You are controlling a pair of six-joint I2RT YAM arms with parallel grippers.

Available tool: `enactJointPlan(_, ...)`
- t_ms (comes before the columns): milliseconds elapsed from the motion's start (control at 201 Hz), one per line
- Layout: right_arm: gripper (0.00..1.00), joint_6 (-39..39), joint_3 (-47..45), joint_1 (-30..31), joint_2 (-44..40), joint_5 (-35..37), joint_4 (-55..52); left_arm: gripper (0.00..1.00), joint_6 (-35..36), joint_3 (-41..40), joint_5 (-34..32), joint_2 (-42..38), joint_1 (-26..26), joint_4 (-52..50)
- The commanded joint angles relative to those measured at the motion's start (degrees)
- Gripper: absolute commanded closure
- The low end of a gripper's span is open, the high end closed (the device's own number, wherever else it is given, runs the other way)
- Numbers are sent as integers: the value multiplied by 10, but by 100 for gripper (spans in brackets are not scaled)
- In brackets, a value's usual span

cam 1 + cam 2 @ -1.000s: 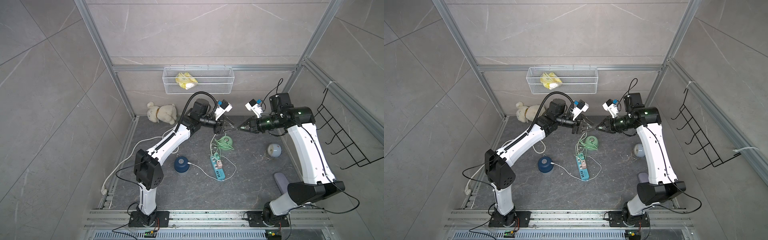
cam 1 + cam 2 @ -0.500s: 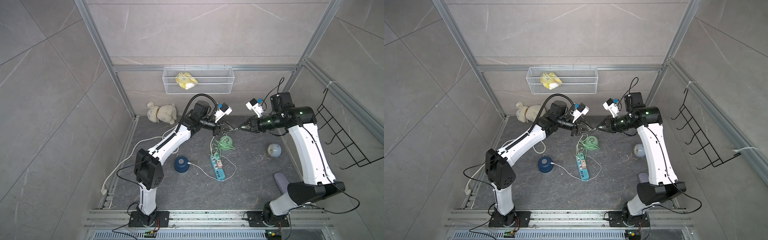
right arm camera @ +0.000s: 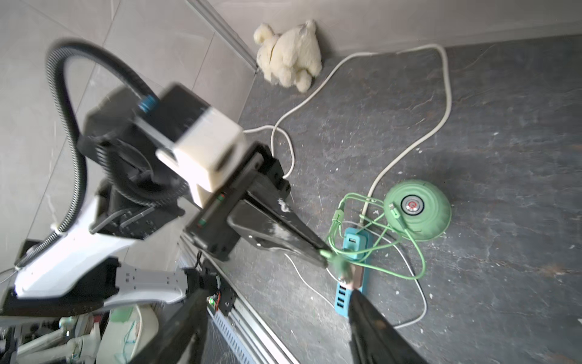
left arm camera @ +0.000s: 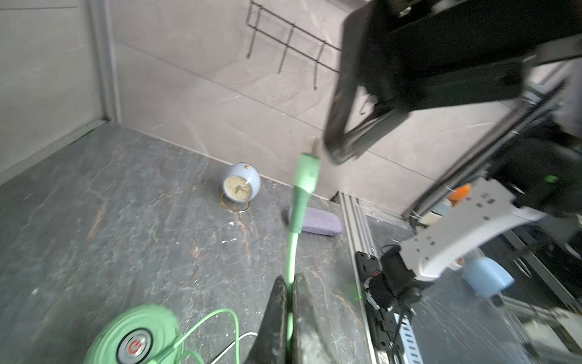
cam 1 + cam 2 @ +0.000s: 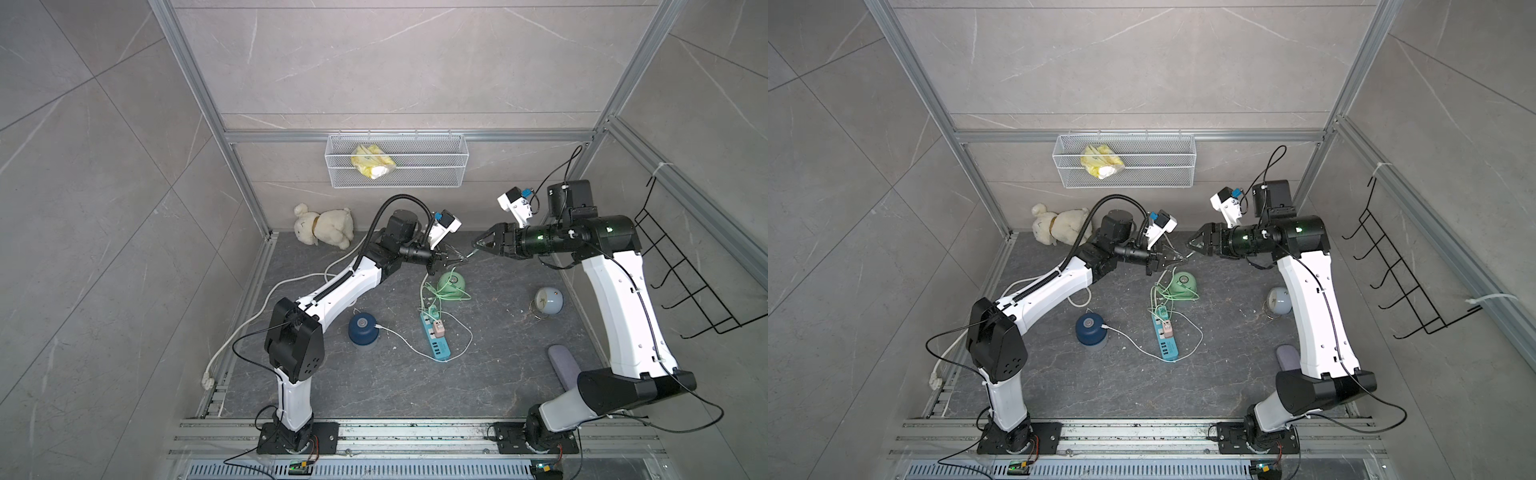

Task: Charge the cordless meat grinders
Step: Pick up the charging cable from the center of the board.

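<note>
Left pincer (image 4: pixel 289 279) is clamped on the green cable (image 4: pixel 293 249) right behind its plug (image 4: pixel 307 171). The plug's long axis aims at the right pincer (image 5: pixel 473 246), which is spread wide just beside the tip.

The mint green grinder (image 5: pixel 451 283) sits on the desk (image 5: pixel 374 395) mid-frame in both top views, just below the pincers and nearer the left one.

Count:
- two grinders; the navy grinder (image 5: pixel 362 328) is lower left, with the white cable (image 5: pixel 399 338) reaching its side
- three cables
- one power strip (image 5: pixel 436 343)

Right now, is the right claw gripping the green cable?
No: the right gripper is open; the shut left gripper pinches the green charging cable.
</note>
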Motion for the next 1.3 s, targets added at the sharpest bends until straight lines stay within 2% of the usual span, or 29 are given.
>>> enactJointPlan(0, 26, 117, -96, 2, -78, 48, 166, 100, -99, -31, -179, -42, -27, 135)
enactJointPlan(100, 30, 189, -206, 6, -126, 71, 280, 100, -176, -64, -261, -44, -44, 220)
enactJointPlan(259, 42, 252, -288, 10, -146, 84, 382, 100, -246, -102, -333, -42, -62, 312)
enactJointPlan(443, 58, 281, -340, 13, -148, 105, 470, 100, -252, -119, -364, -46, -80, 360)
enactJointPlan(533, 59, 276, -357, 17, -157, 121, 502, 100, -263, -139, -384, -50, -88, 406)
enactJointPlan(707, 58, 281, -379, 20, -145, 97, 546, 100, -273, -144, -388, -45, -97, 446)
enactJointPlan(1295, 75, 271, -382, 23, -121, 93, 574, 100, -302, -158, -407, -41, -109, 517)
